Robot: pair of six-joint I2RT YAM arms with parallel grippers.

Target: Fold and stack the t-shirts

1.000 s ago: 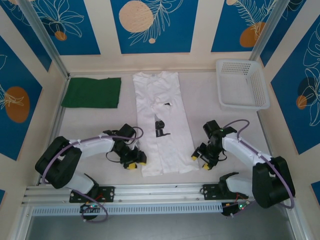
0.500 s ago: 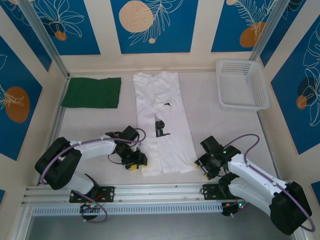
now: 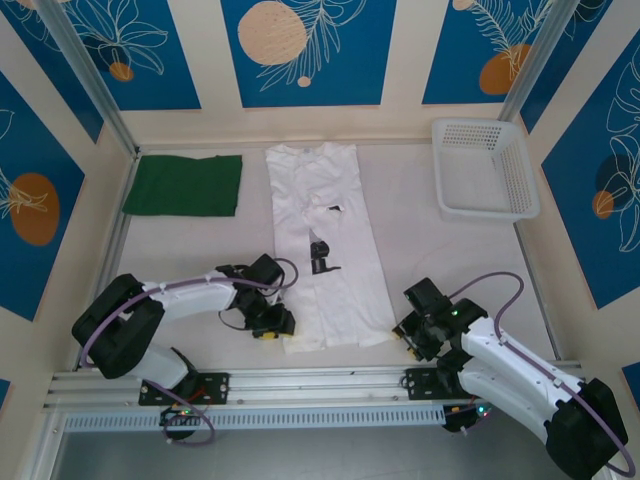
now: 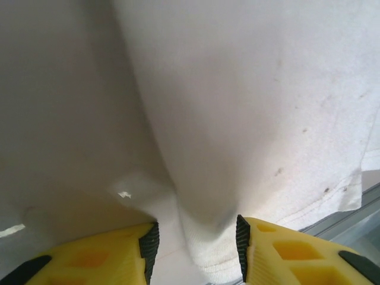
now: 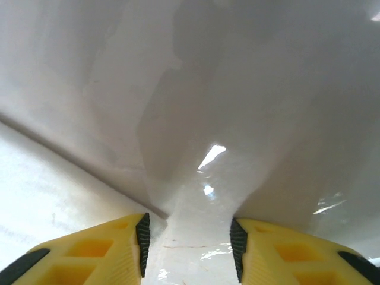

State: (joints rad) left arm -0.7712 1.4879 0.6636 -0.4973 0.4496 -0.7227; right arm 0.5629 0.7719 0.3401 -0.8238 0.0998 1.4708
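The white t-shirt (image 3: 325, 240) lies flat in the middle of the worktop (image 3: 420, 240), folded into a long narrow strip. Its long axis runs from the upper centre of the top view down towards the lower centre, leaning slightly right at the lower end. A small black print sits about halfway along the strip; it is too small to read as writing. The lower hem lies just above the rail at the bottom of the frame.

The dark green t-shirt (image 3: 183, 185) is folded into a rectangle in the upper left. Its long axis runs left to right, and it lies apart from the white one. A white mesh basket (image 3: 522, 180) stands in the upper right.

The left tool (image 3: 272, 326) sits low at the lower left corner of the white t-shirt. In the left wrist view its yellow fingers with black pads (image 4: 149, 240) stand apart, and a raised bunch of the white hem lies in the gap, not squeezed.

The right tool (image 3: 408, 335) sits just beside the lower right corner of the same shirt. In the right wrist view its pads (image 5: 142, 237) are likewise spread. Glossy pale surface lies between them, and a pale edge runs diagonally from the left of the frame down to the gap. Whether cloth lies inside the gap cannot be told.
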